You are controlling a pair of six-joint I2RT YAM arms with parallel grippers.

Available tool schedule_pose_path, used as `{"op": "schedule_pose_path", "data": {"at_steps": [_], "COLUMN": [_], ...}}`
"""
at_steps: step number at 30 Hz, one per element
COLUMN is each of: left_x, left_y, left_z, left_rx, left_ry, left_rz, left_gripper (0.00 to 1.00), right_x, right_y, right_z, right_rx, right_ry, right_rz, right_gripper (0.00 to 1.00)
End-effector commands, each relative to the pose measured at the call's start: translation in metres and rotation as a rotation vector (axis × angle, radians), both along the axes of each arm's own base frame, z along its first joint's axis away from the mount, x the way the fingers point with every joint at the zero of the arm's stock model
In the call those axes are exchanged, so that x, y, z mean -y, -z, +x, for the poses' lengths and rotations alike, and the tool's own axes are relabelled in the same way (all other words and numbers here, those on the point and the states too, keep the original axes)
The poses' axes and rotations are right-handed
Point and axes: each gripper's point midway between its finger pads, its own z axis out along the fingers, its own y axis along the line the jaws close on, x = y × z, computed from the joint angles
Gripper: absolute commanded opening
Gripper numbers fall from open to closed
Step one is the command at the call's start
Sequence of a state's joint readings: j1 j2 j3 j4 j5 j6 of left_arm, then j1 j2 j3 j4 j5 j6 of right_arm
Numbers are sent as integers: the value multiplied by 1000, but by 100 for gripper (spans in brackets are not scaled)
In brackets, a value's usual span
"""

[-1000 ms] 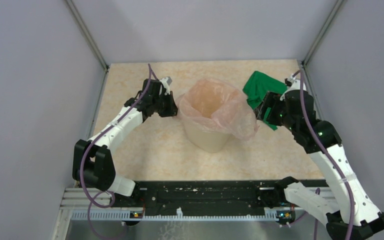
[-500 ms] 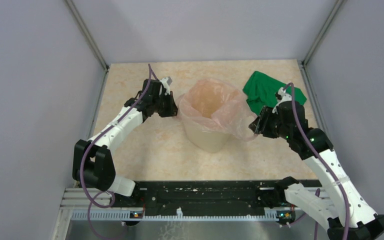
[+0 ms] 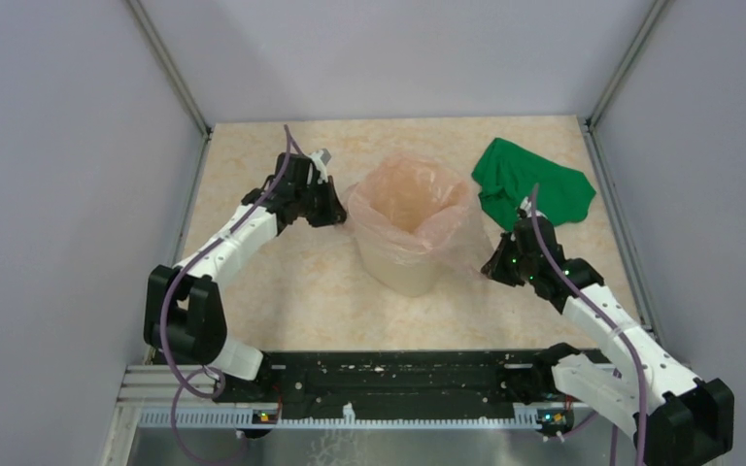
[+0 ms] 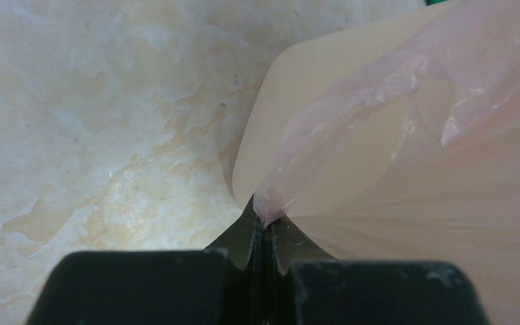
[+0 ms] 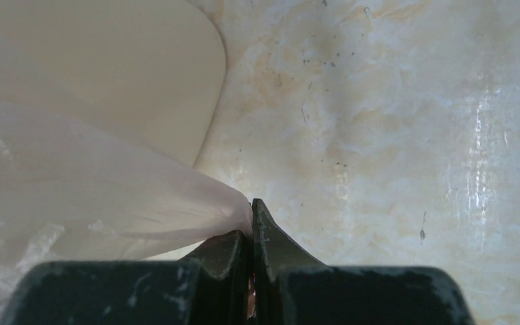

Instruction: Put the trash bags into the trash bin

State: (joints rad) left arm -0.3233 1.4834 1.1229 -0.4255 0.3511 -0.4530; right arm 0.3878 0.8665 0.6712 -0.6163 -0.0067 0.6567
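Observation:
The cream trash bin (image 3: 403, 270) stands mid-table, lined with the pale-pink trash bag (image 3: 413, 199), whose edge is folded outward over the rim. My left gripper (image 3: 342, 212) is at the bin's left side, shut on a pinch of the bag's edge. In the left wrist view that film (image 4: 406, 101) fans out from the closed tips (image 4: 265, 227) across the bin wall (image 4: 291, 122). My right gripper (image 3: 489, 267) sits low at the bin's right side, shut on the bag's hanging edge. In the right wrist view the film (image 5: 95, 196) runs into the closed tips (image 5: 250, 227) beside the bin (image 5: 108, 68).
A crumpled green cloth (image 3: 529, 189) lies on the table at the back right, behind the right arm. Grey walls close in the table on the left, right and back. A black rail (image 3: 398, 374) runs along the near edge.
The right arm swung from by the green cloth down toward the near right of the bin, and its jaws shut on the bag's edge. The left arm held still.

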Motion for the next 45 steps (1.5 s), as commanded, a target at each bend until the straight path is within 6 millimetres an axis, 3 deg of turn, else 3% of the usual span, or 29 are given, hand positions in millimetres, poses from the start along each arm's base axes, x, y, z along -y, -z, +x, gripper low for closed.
{"op": "schedule_pose_path", "data": {"at_steps": [1,9,21,28,32,40,45], "left_x": [-10,-30,-55,-74,-81,-116,-121], "left_y": [16,47,81,99,109,134,142], "left_z": [6,18,30,36,37,33,31], "left_rx": [-42,-132,-202,-246,-261,-313,-332], "left_ry": [-35,-102,-177,-226,-239,-308,-318], "left_rz": [12,50,145,164,195,239,252], "left_gripper": [0,0,0,0,0,0,0], "right_x": [4,12,36,49,48,48,48], "right_y": [17,56,84,94,100,109,114], "right_z": [18,28,31,37,41,45,47], "right_rx": [22,-34,-100,-121,-137,-145,-159], "right_ry": [57,116,171,207,195,192,189], "right_rz": [-16,-78,-168,-130,-145,-152,-165], "right_gripper": [0,0,0,0,0,0,0]}}
